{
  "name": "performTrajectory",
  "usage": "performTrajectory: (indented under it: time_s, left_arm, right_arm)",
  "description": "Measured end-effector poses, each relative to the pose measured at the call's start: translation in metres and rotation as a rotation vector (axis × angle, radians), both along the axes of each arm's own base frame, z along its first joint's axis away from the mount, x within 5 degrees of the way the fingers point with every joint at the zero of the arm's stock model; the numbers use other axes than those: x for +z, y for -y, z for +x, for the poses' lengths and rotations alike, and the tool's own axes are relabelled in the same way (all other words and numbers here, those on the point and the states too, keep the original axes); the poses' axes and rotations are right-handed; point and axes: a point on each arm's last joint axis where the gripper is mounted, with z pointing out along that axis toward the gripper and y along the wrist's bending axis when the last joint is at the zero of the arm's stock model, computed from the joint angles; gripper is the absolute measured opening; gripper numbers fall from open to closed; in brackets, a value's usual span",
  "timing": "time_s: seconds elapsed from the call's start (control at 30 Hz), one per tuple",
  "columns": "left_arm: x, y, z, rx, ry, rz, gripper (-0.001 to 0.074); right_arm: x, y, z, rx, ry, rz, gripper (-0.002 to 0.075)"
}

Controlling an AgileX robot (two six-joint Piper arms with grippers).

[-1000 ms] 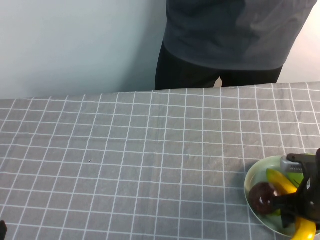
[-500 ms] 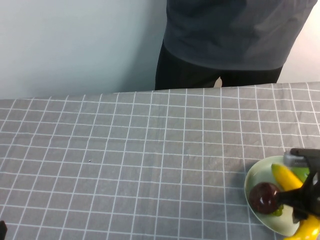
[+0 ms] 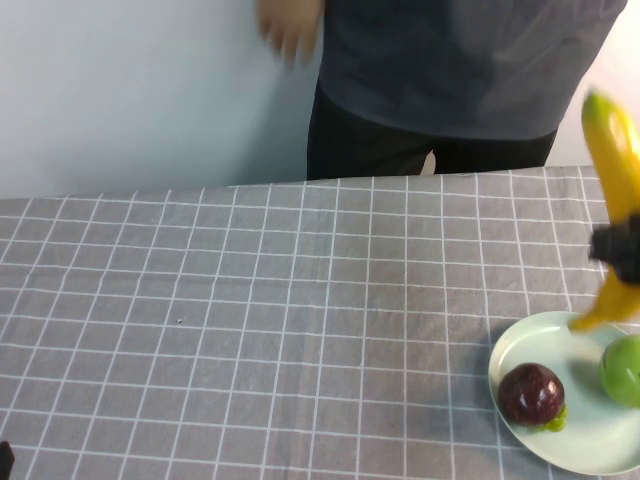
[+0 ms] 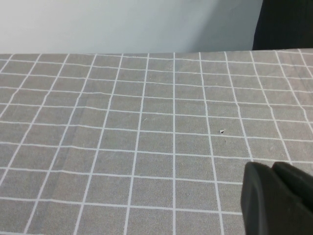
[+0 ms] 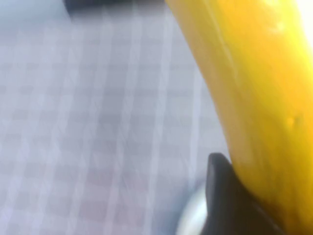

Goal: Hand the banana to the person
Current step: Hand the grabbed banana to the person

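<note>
The long yellow banana [image 3: 616,190] hangs upright in the air at the far right, above the pale green plate [image 3: 515,350]. My right gripper [image 3: 622,248] is shut on the banana's lower half. In the right wrist view the banana [image 5: 254,93] fills the right half of the frame against a dark finger [image 5: 222,191]. The person [image 3: 460,70] in a dark grey T-shirt stands behind the table's far edge, one hand [image 3: 288,25] raised at the top. My left gripper [image 4: 274,196] rests low over the grey checked cloth at the near left, its fingers together and empty.
On the plate lie a dark red round fruit [image 3: 531,393] and a green round fruit [image 3: 623,369]. The grey checked tablecloth [image 3: 250,320] covers the table. A pale wall [image 3: 130,90] stands behind on the left.
My right gripper has lifted the banana off the plate and up toward the far right. The person's hand has risen into view at the top. The left arm has not moved.
</note>
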Motion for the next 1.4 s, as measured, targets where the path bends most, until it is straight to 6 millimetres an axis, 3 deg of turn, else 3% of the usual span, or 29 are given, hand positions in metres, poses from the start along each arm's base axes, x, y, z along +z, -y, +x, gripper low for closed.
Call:
performTrajectory:
  time_s: [0.17,0.33,0.37,0.4,0.53,0.57,0.6,0.8,1.13,1.3,1.4]
  left_arm:
    - [0.000,0.000,0.000,0.000,0.000,0.000,-0.0004]
    - [0.000,0.000,0.000,0.000,0.000,0.000,-0.0004]
    - [0.000,0.000,0.000,0.000,0.000,0.000,-0.0004]
    - [0.000,0.000,0.000,0.000,0.000,0.000,-0.0004]
    - [0.000,0.000,0.000,0.000,0.000,0.000,-0.0004]
    - [0.000,0.000,0.000,0.000,0.000,0.000,-0.0004]
    - [0.000,0.000,0.000,0.000,0.000,0.002,-0.0004]
    - [0.000,0.000,0.000,0.000,0.000,0.002,-0.0004]
    - [0.000,0.000,0.000,0.000,0.000,0.002,-0.0004]
    - [0.000,0.000,0.000,0.000,0.000,0.002,-0.0004]
    - [0.000,0.000,0.000,0.000,0.000,0.002,-0.0004]
  right_arm:
    - [0.007,-0.014,0.021,0.057,0.236,0.052,0.0263]
    - [-0.008,-0.040,0.046,0.131,0.350,0.085,0.0263]
    - [0.017,-0.050,0.061,0.157,0.521,0.122,-0.0006]
    - [-0.017,-0.050,0.057,0.153,0.338,0.082,0.0263]
    - [-0.031,-0.067,0.075,0.178,0.314,0.079,0.0263]
    - [-0.007,-0.074,0.088,0.191,0.455,0.116,-0.0006]
    - [-0.034,-0.072,0.082,0.184,0.310,0.081,0.0263]
    - [-0.043,-0.080,0.089,0.202,0.306,0.076,0.0263]
    - [-0.038,-0.082,0.090,0.209,0.354,0.084,0.0267]
    - [-0.038,-0.080,0.087,0.204,0.305,0.068,0.0422]
    - [-0.028,-0.075,0.079,0.201,0.263,0.049,0.0468]
